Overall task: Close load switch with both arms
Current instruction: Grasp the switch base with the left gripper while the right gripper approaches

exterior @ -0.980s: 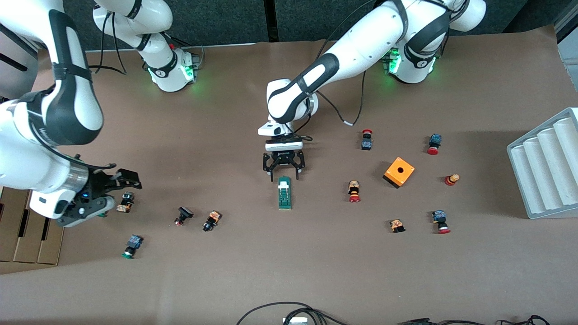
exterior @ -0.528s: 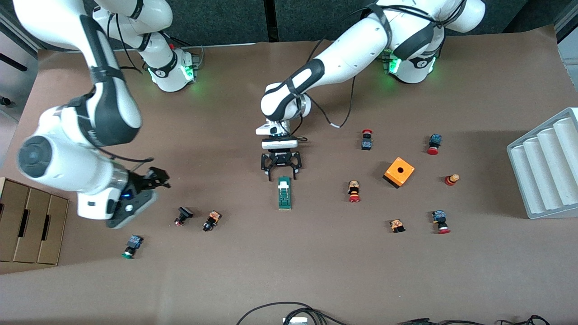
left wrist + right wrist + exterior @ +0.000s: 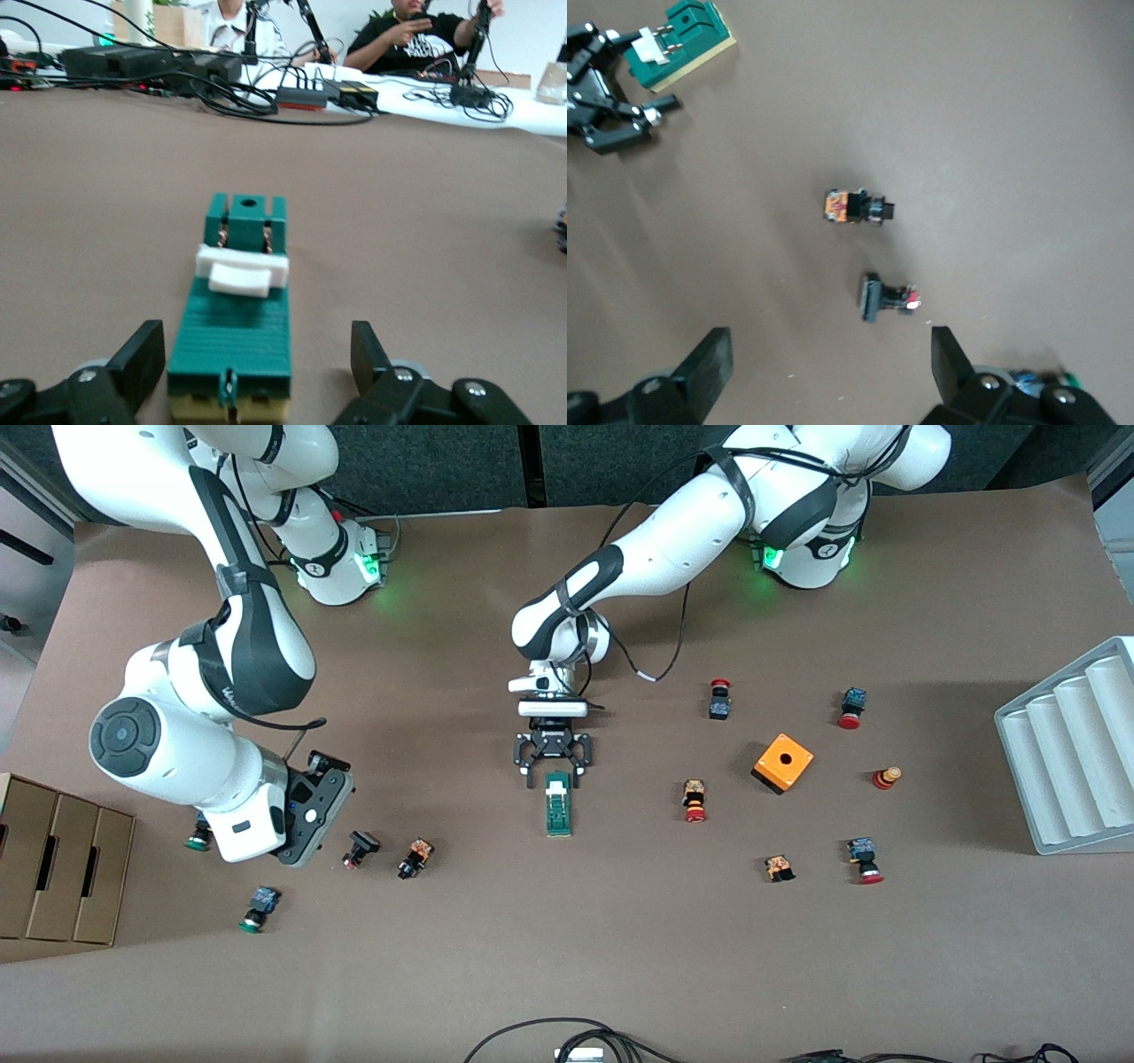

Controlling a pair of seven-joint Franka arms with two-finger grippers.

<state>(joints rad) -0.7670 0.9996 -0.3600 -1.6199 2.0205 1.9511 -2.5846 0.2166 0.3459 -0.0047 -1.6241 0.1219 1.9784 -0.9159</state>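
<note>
Since the earlier frames the right arm has swung in over its end of the worktop, and the left claw has eased closer to the load switch.

Front view: one load switch lies mid-worktop, its white slider end between the left claw's spread fingers. The right claw hovers over a scatter of push-buttons. I count about ten push-buttons, one orange cube, one grey tray, and two arms.

Left wrist view: the released left claw straddles the switch without touching it. If it clenches off-centre, the block could skid or twist.

Right wrist view: the right claw is released, holding nothing, above two push-buttons, with the switch well apart. A low crossing could knock buttons aside.
</note>
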